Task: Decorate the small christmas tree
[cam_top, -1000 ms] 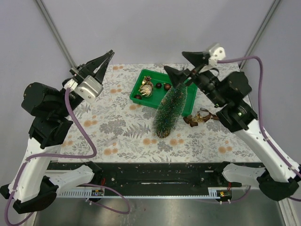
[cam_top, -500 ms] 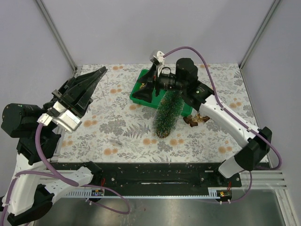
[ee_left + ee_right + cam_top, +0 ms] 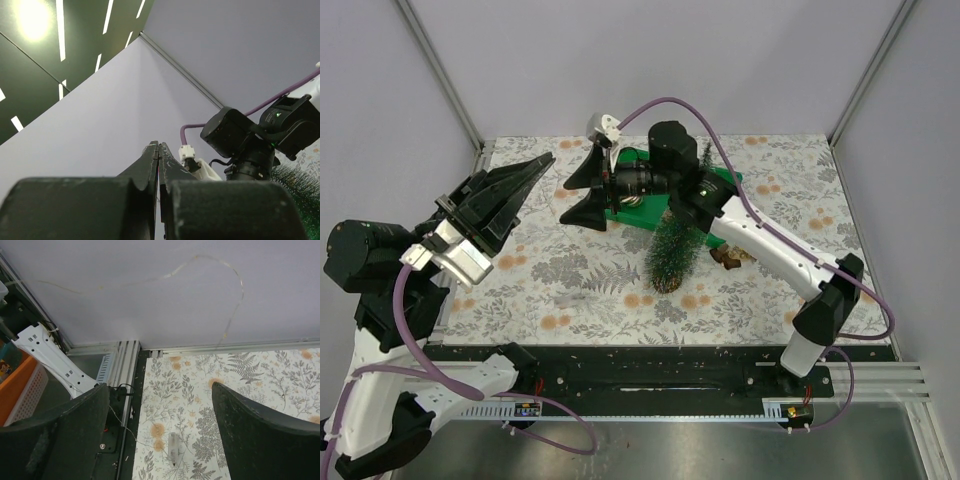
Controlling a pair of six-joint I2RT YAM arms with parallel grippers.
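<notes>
Your right gripper (image 3: 572, 198) stands wide open, holding nothing; your left gripper (image 3: 544, 161) is closed on a thin string. The small christmas tree (image 3: 673, 255) is beside the green tray (image 3: 724, 181), standing upright: wide end down, tip up.

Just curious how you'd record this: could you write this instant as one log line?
left gripper: shut, holding a thin string, raised | right gripper: open, empty | small christmas tree: standing, bare, tip up
</notes>
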